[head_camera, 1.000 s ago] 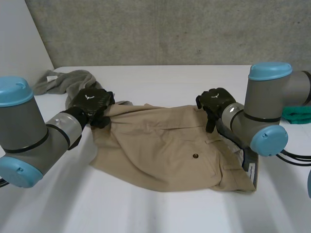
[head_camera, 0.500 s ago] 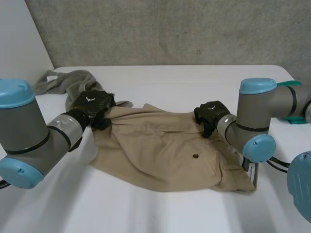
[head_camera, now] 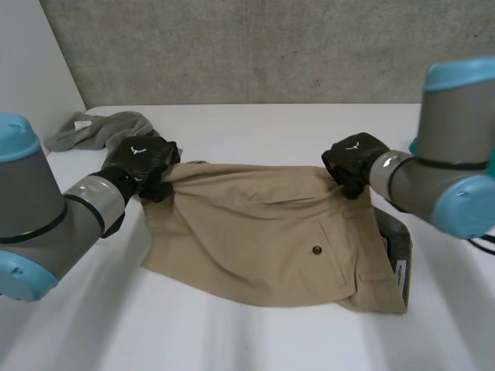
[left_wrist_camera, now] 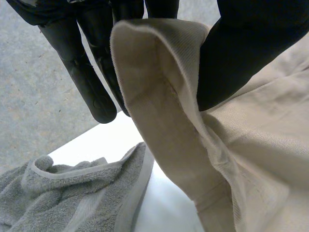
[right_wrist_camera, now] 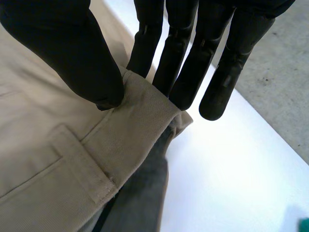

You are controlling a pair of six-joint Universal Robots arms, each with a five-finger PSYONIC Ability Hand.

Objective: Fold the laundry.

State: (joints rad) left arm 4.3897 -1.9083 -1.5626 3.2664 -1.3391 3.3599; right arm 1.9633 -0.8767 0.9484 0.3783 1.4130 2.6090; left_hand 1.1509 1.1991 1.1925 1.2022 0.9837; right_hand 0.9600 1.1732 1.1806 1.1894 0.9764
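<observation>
Tan trousers [head_camera: 263,232] lie across the middle of the white table, a button and back pocket facing up. My left hand [head_camera: 141,160] pinches their far left corner; in the left wrist view the thumb [left_wrist_camera: 241,53] presses the tan hem [left_wrist_camera: 159,111] against the fingers [left_wrist_camera: 79,72]. My right hand [head_camera: 353,158] grips the far right corner at the waistband. In the right wrist view its thumb [right_wrist_camera: 72,53] clamps the waistband [right_wrist_camera: 130,125] against the fingers [right_wrist_camera: 183,58]. Both held corners are raised slightly off the table.
A grey towel [head_camera: 97,127] lies crumpled at the far left, just behind my left hand, and also shows as grey terry cloth [left_wrist_camera: 63,188] in the left wrist view. A green cloth [head_camera: 490,166] peeks out behind my right arm. A concrete wall [head_camera: 255,46] backs the table.
My right hand closed its fingers on the waistband corner and lifted it back and to the right. The left hand kept its grip and rose slightly, pulling the far edge taut.
</observation>
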